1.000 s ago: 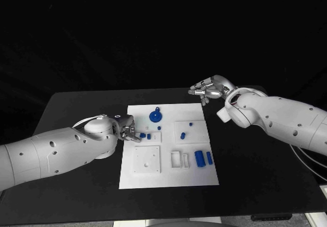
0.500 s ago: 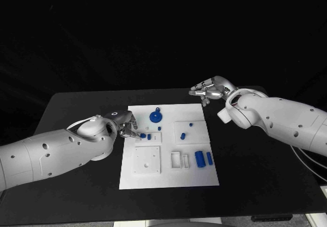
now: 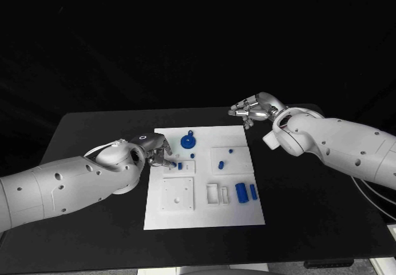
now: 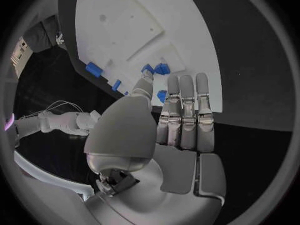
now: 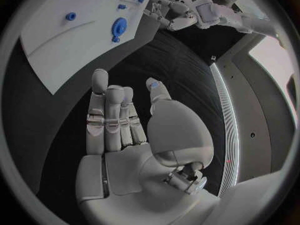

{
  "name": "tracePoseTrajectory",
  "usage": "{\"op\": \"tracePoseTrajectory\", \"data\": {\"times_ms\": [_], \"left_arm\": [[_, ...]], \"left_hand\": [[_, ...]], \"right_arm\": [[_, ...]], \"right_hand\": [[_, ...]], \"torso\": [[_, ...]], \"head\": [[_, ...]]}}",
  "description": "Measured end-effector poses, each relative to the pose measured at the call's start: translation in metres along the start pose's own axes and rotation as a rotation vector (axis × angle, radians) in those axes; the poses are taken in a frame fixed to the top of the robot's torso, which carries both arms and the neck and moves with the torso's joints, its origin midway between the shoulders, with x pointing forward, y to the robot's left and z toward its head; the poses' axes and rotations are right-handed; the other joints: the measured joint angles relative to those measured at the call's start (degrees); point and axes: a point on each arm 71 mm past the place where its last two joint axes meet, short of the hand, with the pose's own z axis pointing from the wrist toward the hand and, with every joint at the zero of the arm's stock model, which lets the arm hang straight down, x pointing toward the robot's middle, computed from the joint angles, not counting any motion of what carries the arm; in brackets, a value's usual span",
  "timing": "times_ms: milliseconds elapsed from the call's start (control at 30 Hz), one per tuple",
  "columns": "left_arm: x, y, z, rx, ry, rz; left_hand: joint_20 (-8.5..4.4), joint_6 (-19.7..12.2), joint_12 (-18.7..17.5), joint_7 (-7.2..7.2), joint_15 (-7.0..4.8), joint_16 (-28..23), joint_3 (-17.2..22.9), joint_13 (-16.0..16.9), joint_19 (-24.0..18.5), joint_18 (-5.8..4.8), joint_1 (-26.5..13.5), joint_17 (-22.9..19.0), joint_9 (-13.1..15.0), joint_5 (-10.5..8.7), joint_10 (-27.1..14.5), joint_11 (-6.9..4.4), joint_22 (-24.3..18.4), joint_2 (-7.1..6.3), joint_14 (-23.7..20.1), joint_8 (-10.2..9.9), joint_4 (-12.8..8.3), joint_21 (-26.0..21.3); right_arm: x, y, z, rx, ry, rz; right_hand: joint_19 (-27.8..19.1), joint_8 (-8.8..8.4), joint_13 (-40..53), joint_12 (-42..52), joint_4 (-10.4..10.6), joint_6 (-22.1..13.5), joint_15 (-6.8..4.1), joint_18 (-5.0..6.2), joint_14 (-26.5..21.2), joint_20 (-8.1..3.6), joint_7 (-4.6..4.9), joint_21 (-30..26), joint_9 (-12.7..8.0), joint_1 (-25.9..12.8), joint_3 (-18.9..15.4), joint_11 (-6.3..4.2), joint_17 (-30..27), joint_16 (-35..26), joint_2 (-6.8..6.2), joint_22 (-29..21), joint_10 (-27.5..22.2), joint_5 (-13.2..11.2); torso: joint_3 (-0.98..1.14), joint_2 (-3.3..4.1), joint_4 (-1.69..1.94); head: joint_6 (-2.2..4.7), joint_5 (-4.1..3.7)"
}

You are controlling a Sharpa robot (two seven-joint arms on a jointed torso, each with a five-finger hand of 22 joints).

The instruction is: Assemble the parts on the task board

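Small stiff blue part [image 3: 179, 165] left of frame centre: light, slippery; pinch across sides. Left hand [image 3: 155, 154] spread, touching it; right hand [image 3: 254, 109] empty, fingers apart.

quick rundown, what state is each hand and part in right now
left hand: over the board's left edge, fingertips at two small blue pegs
right hand: open, empty, off the board's far corner
round blue part: lying on the board
blue cylinder: lying flat
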Motion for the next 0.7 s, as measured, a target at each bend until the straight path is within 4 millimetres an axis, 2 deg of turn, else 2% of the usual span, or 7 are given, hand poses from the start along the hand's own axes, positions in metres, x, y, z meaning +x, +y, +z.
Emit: {"op": "tracePoseTrajectory", "data": {"times_ms": [167,233,433,500,700], "left_arm": [[0.003,-0.004,0.004,0.011,0.031,-0.002],[0.003,-0.006,0.005,0.013,0.042,-0.002],[0.006,-0.007,0.01,0.011,0.073,-0.003],[0.006,-0.005,0.011,0.006,0.083,-0.004],[0.008,-0.003,0.013,-0.006,0.109,-0.007]], "left_hand": [[0.21,-0.2,0.34,0.2,0.19,0.26,0.39,0.23,-0.21,0.0,-0.05,0.0,-0.05,0.0,-0.31,0.3,0.0,-0.05,-0.19,-0.44,0.49,0.0],[0.21,-0.2,0.67,0.2,0.17,0.61,0.39,0.35,-0.21,0.0,-0.29,0.0,-0.05,0.0,-0.51,0.1,0.0,0.44,-0.22,-0.44,0.49,0.0],[0.21,0.11,0.94,0.51,0.19,0.93,-0.42,0.37,-0.21,0.0,0.14,-0.21,-0.09,0.0,-0.92,0.5,0.29,4.11,-0.59,-1.01,-0.31,0.0],[0.21,0.49,1.22,0.54,0.19,1.12,-1.02,0.37,-0.21,0.0,0.53,-0.22,-0.09,0.12,-1.13,0.3,0.41,5.3,-0.59,-1.01,-0.6,0.0],[0.21,1.31,1.33,0.34,0.18,1.15,-1.58,0.37,-0.2,0.0,2.15,-0.29,-0.09,0.69,-1.33,0.11,0.75,7.58,-0.6,-1.01,-1.17,0.0]], "right_arm": [[0.0,0.0,0.0,0.0,0.001,0.0],[0.001,0.0,0.0,0.0,0.001,0.001],[0.001,0.0,0.0,-0.001,0.002,0.001],[0.001,0.0,0.001,0.0,0.002,0.001],[0.001,0.0,0.001,0.0,0.002,0.001]], "right_hand": [[0.0,0.0,0.0,0.0,0.0,0.06,0.0,0.0,0.0,0.0,-0.06,0.0,0.0,0.0,0.0,0.0,0.0,0.0,0.0,0.0,0.0,0.0],[0.0,0.0,0.0,0.0,0.0,0.06,0.0,0.0,0.0,0.0,-0.06,0.0,0.0,0.0,0.0,0.0,0.0,0.0,0.0,0.0,0.0,0.0],[0.0,0.0,0.0,0.0,0.0,0.07,0.0,0.0,0.0,0.0,-0.07,0.0,0.0,0.0,0.0,0.0,0.0,0.0,0.0,0.0,0.0,0.0],[0.0,0.0,0.0,0.0,0.0,0.07,0.0,0.0,0.0,0.0,-0.07,0.0,0.0,0.0,0.0,0.0,0.0,0.0,0.0,0.0,0.0,0.0],[0.0,0.0,0.0,0.0,0.0,0.08,0.0,0.0,0.0,0.0,-0.08,0.0,0.0,0.0,0.0,0.0,0.0,0.0,0.0,0.0,0.0,0.0]], "torso": [[-0.01,0.02,0.0],[-0.02,0.02,0.0],[-0.08,0.02,0.0],[-0.08,0.02,0.0],[-0.07,0.01,0.05]], "head": [[0.0,-0.02],[0.0,-0.02],[-0.03,0.04],[-0.04,0.04],[-0.15,-0.08]]}}
